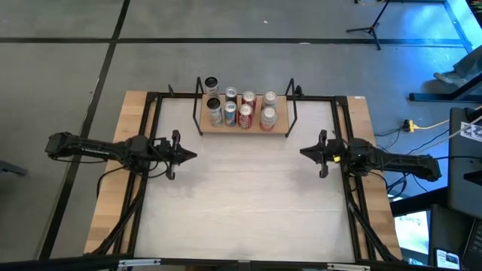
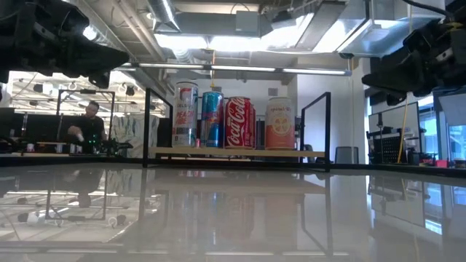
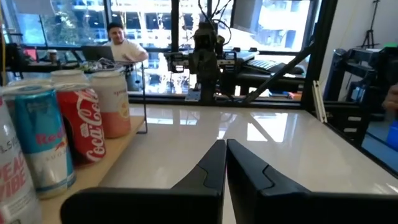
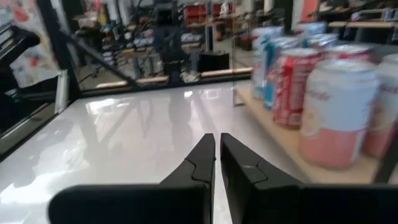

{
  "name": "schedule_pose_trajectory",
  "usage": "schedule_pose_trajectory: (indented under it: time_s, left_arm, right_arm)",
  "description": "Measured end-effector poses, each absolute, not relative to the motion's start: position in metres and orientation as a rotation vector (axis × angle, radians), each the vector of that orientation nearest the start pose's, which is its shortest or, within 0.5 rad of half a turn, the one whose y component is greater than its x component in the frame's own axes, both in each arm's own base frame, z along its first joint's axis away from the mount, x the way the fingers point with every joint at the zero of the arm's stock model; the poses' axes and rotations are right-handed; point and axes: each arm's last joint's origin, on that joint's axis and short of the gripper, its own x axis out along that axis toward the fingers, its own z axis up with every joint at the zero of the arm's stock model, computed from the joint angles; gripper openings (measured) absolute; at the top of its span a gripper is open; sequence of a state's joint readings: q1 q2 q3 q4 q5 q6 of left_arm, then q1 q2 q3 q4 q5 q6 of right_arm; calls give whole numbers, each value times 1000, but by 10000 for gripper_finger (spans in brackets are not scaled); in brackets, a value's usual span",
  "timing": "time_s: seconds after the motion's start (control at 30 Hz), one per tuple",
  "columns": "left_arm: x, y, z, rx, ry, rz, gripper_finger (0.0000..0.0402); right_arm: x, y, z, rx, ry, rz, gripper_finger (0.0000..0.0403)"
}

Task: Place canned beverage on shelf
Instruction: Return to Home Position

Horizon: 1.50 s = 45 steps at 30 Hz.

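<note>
The shelf (image 1: 280,129), a light-wood board on a black wire frame, stands at the table's far middle. Several cans stand upright on it: a red Coca-Cola can (image 2: 239,122), a blue-silver can (image 2: 212,119), a tall silver can (image 2: 185,114) and a peach can (image 2: 280,124), with more behind. My left gripper (image 1: 194,156) hangs shut and empty at the table's left; the cans show in the left wrist view (image 3: 81,124). My right gripper (image 1: 302,153) hangs shut and empty at the right; its wrist view shows the peach can (image 4: 339,112).
A black metal frame (image 1: 151,135) runs along the table's left, right and far sides. The white tabletop (image 1: 248,196) lies between the two arms and the near edge. A person (image 2: 87,127) sits in the room beyond the table.
</note>
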State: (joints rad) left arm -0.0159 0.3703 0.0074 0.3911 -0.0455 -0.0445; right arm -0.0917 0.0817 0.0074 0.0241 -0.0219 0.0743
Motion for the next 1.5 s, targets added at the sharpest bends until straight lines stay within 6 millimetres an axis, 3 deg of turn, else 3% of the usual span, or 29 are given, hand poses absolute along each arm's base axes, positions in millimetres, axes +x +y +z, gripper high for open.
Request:
schedule_pose_trajectory:
  time_s: [0.67,0.9,1.07,1.37,1.5]
  left_arm:
    - [99,2,167,-96,-15,111,7]
    - [97,0,167,-125,-21,22,7]
    - [97,3,169,-102,-38,119,7]
    - [98,3,168,-94,-34,117,7]
    - [98,4,169,16,-28,138,7]
  right_arm:
    - [99,-9,166,76,0,-82,21]
    - [99,-9,165,82,0,-81,21]
    - [99,-9,165,82,0,-81,21]
    - [99,-9,165,82,1,-81,21]
    - [99,-9,165,81,1,-81,21]
